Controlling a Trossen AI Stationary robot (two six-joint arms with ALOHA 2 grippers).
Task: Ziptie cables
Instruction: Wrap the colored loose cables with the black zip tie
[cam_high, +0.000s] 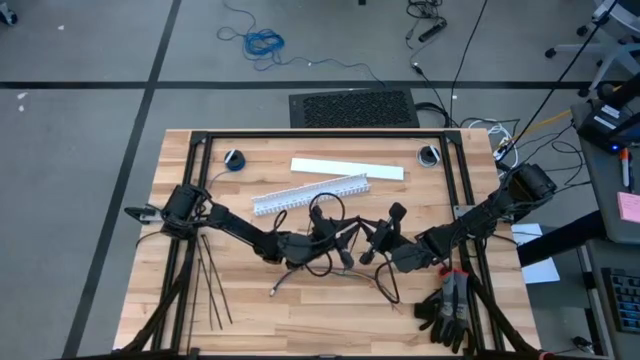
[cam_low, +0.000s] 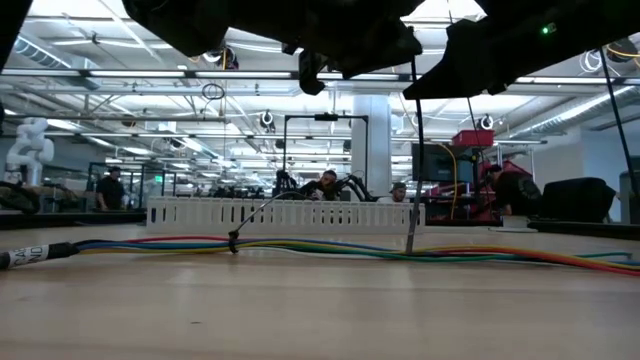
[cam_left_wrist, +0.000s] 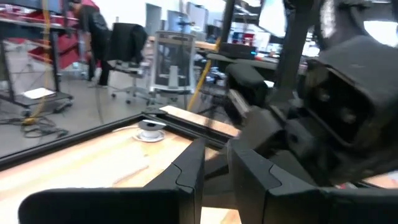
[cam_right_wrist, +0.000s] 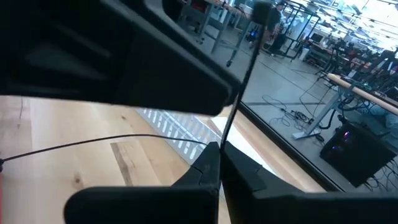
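On the wooden table, high view: the white slotted duct (cam_high: 310, 194) lies slanted near the middle and serves as landmark.
Left arm, high view: it reaches from its base at the table's left edge, elbow bent, and ends just below the duct's right end; left gripper (cam_high: 335, 240) sits there, raised.
Right arm, high view: it comes from the right edge, folded low, and meets the left one below the duct's right end; right gripper (cam_high: 372, 244) is close beside the left gripper.
Cables, high view: the cables (cam_high: 310, 268) run on the table below the duct, under both grippers, one end trailing toward the near edge.
Zipties, high view: the zipties (cam_high: 208, 282) lie fanned, well left of and below the duct, near the left arm's base.
Other, high view: a white flat strip (cam_high: 347, 167) lies just above the duct; black gloves (cam_high: 447, 312) lie far to its lower right.
Low view: the cables (cam_low: 330, 248) stretch across the table in front of the duct (cam_low: 285, 214); a thin ziptie (cam_low: 412, 150) stands upright near the duct's right end, rising to the dark arms overhead.
Left wrist view: left gripper (cam_left_wrist: 214, 163), narrow gap between fingers; whether anything is held, I cannot tell.
Right wrist view: right gripper (cam_right_wrist: 219, 163) pinched closed on the thin black ziptie (cam_right_wrist: 239, 87), which rises straight up, the duct (cam_right_wrist: 180, 127) beyond.
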